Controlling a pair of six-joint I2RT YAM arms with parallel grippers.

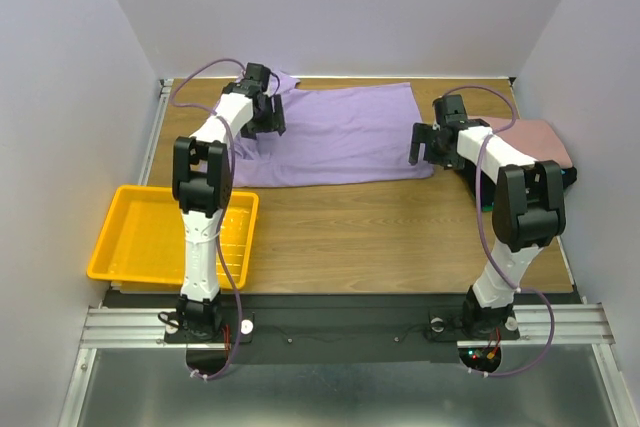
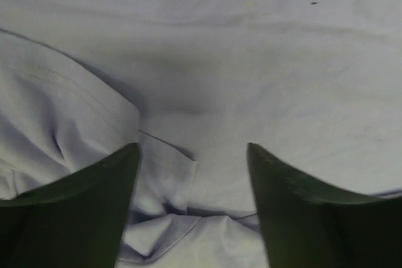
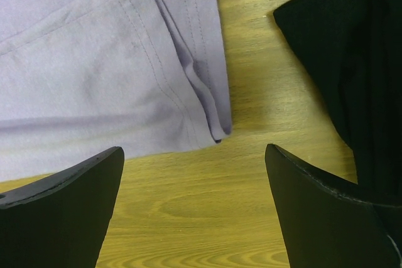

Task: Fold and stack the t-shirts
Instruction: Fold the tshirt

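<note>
The lavender t-shirt (image 1: 345,132) lies spread across the far middle of the wooden table. My left gripper (image 1: 262,119) is open just above its left end; the left wrist view shows wrinkled lavender cloth (image 2: 188,92) between the fingers. My right gripper (image 1: 432,150) is open and empty at the shirt's near right corner; the right wrist view shows the hemmed corner (image 3: 188,92) and bare wood. A folded dusty-pink shirt (image 1: 540,137) lies on a black one (image 3: 352,61) at the right edge. The teal shirt shows only as a sliver (image 1: 487,206).
A yellow plastic tray (image 1: 130,232) sits at the near left beside the left arm. White walls close in the table on three sides. Bare wood (image 1: 370,237) stretches across the near middle.
</note>
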